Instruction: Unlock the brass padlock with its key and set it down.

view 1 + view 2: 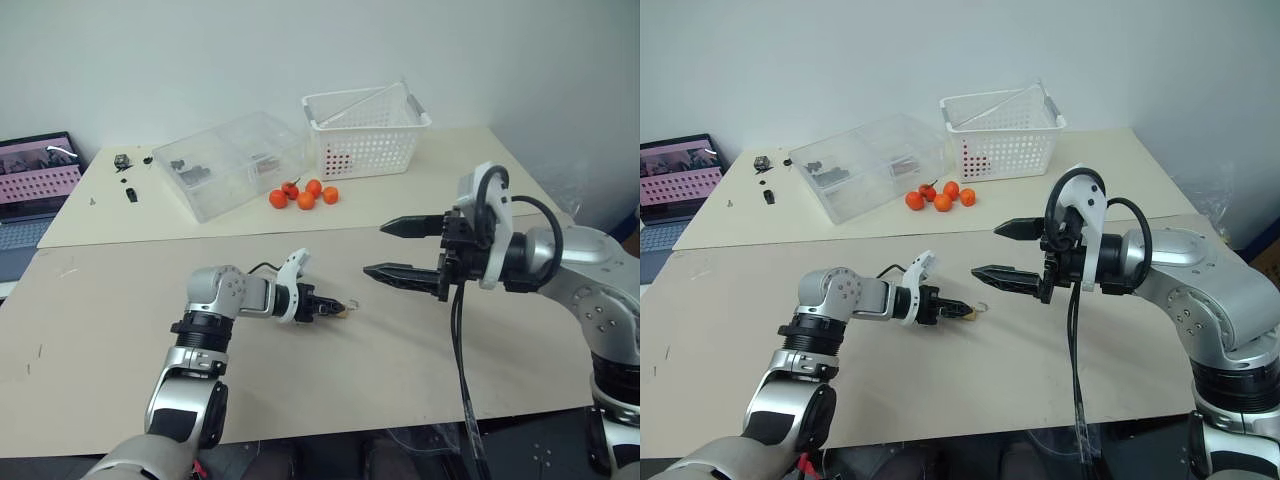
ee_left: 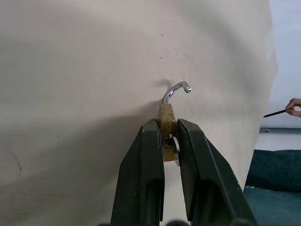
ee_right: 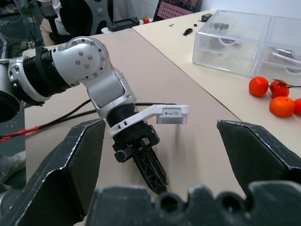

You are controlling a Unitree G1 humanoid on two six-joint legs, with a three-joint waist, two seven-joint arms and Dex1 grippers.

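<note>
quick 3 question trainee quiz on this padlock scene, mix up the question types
1. True or false: the shackle of the brass padlock is swung open.
2. Which gripper holds the padlock? A) left gripper B) right gripper C) neither
3. Fill in: the oranges lie beside the clear plastic box and in front of the white ____.

Key
1. True, its free end hangs clear of the body.
2. A; the right gripper is open and holds nothing.
3. basket
</note>
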